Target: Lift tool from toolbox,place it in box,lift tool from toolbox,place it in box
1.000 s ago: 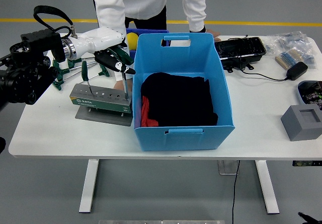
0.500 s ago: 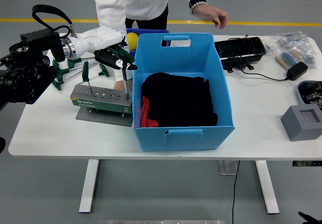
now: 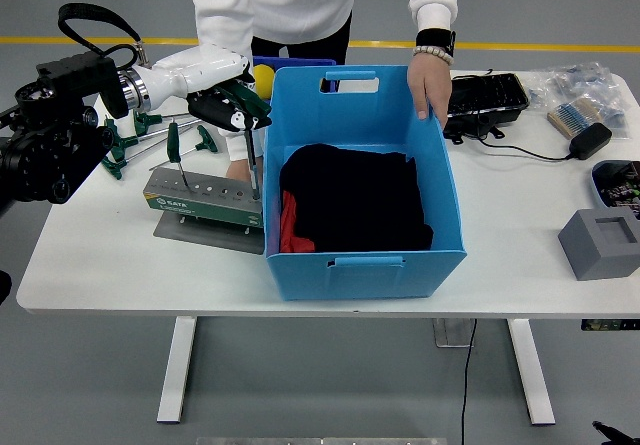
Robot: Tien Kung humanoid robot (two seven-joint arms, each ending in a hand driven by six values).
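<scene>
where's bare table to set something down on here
Bare patches: between the blue box and the grey block, and the near-left corner in front of the tool holder. Crowded: far left around the left hand and loose tools; far right with cables.

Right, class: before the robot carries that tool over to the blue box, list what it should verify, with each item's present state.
1. Left robot hand grips the tool: ok.
2. Tool tip clear of the toolbox: not ok, still in it.
3. Blue box open on top: ok.
4. Box free of the person's hand: not ok, it rests on the far right wall.
5. Room on the black cloth inside: ok.
</scene>
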